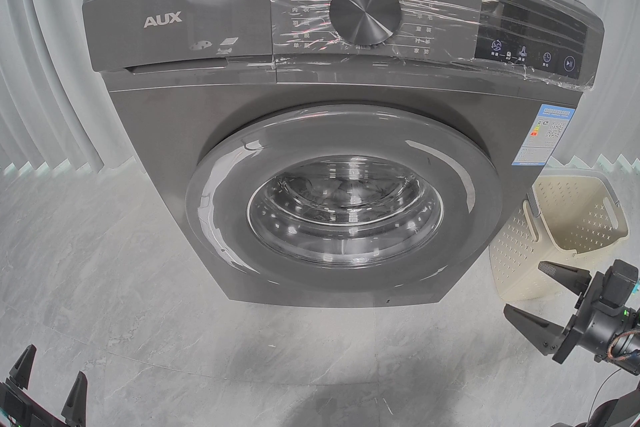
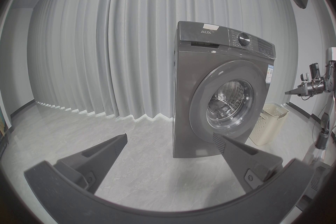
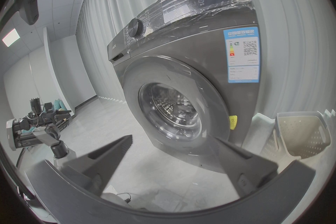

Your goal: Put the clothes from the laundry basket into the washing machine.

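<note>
Beside the right-hand bottom corner of the one washing machine, one cream laundry basket stands upright on the floor. Its walls are dotted with small holes, and its open top faces up. Whether it touches the machine's side cannot be told. No view gives a clear look at the bottom of the basket, so its contents cannot be judged.

The machine is grey and faces the robot. Its one round door is closed, and the metal drum shows through the glass. On the top panel sits one round dial, with clear plastic film over the controls around it. One blue-edged label is stuck to the front at the upper right, above the basket.

Two grippers are in sight, each with two dark fingers. The right gripper hangs just in front of the basket, above the floor, its fingers spread wide with nothing between them. The left gripper is low at the robot's left, well apart from the machine, also spread wide and holding nothing.

Behind the machine hangs a pale pleated curtain reaching down to the grey marbled floor.
</note>
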Available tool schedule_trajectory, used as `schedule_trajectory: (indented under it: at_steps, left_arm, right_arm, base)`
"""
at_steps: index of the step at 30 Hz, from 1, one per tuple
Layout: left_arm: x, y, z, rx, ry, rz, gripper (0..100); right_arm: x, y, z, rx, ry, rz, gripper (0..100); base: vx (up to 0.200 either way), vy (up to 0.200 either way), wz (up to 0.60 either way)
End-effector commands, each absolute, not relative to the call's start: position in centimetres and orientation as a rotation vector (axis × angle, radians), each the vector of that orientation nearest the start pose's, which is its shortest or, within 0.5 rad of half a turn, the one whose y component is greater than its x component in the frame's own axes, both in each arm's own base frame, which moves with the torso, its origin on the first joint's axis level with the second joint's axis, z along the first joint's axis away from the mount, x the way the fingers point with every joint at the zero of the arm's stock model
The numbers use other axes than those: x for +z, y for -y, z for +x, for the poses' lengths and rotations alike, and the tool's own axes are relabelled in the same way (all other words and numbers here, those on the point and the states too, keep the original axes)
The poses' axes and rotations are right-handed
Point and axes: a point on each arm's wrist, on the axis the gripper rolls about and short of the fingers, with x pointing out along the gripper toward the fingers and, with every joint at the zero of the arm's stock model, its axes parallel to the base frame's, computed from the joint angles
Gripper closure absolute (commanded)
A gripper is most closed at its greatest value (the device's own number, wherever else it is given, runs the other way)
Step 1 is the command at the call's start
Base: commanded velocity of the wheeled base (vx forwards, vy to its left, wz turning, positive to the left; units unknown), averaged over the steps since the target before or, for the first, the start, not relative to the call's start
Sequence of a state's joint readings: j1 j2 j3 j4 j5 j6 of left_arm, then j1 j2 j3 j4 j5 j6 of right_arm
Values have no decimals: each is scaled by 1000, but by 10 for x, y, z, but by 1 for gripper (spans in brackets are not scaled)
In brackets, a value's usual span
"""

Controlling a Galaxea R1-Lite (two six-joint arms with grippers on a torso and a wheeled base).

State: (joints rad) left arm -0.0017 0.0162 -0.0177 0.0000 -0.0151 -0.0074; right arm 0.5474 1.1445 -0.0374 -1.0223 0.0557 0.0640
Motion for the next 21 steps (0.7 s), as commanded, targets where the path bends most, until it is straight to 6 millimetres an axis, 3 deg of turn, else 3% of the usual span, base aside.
schedule_trajectory:
  at_steps: [1,7,12,21]
  left_arm:
    - [76,0,-23,-20,0,-11,0]
    - [76,0,-23,-23,0,-11,0]
    - [76,0,-23,-23,0,-11,0]
    - [76,0,-23,-25,-2,-12,0]
  right_arm:
    - [144,-39,67,567,-22,60,0]
    - [137,-20,43,462,-5,63,0]
    - [127,-4,8,383,41,71,0]
    - [112,1,-16,209,66,66,0]
  base:
    - [0,0,0]
    - [0,0,0]
    - [0,0,0]
    - [0,0,0]
